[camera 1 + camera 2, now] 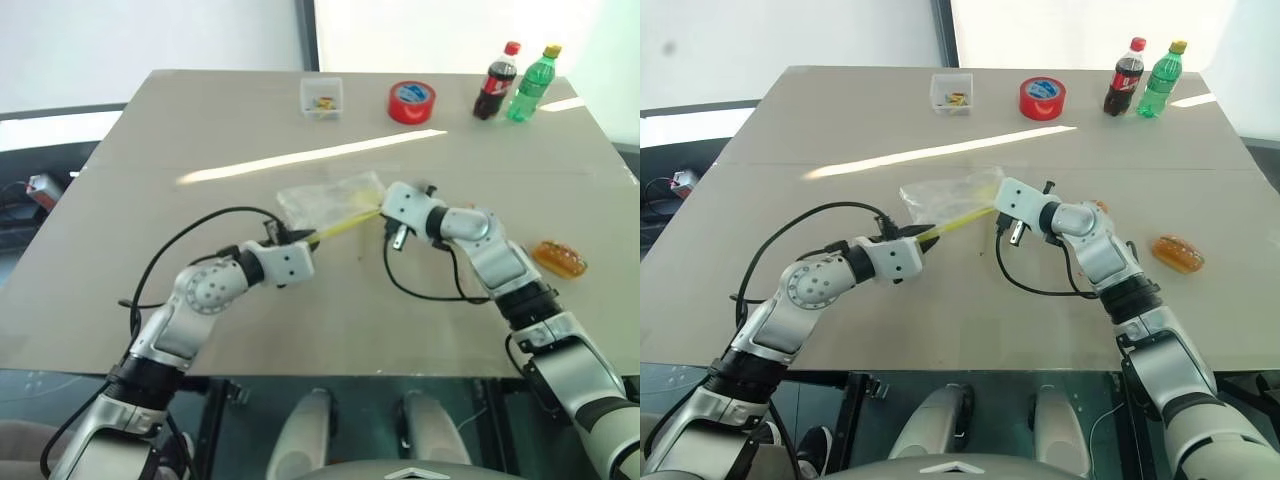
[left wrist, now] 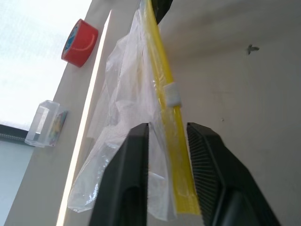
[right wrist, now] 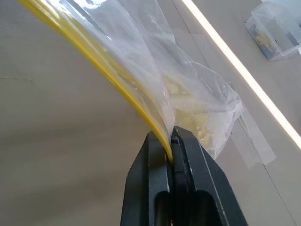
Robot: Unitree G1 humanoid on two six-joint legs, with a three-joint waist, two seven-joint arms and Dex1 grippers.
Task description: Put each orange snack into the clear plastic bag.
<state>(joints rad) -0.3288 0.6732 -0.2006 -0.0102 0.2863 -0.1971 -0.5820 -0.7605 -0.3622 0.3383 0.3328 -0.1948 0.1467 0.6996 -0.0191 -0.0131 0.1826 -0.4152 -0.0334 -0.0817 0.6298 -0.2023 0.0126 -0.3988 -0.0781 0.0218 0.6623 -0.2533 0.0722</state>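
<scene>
Here your right gripper pinches and left gripper (image 2: 167, 141) closes around the yellow seal of the limp, probably slippery bag (image 1: 325, 198) mid-table, so grip its stiffer strip.

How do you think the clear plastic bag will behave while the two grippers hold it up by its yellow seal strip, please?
Probably floppy: the clear plastic bag sags in folds below its yellow seal strip, which itself bows between the left gripper and the right gripper. Likely very light, being thin film with few yellowish bits. The mouth may not stay open unaided.
</scene>
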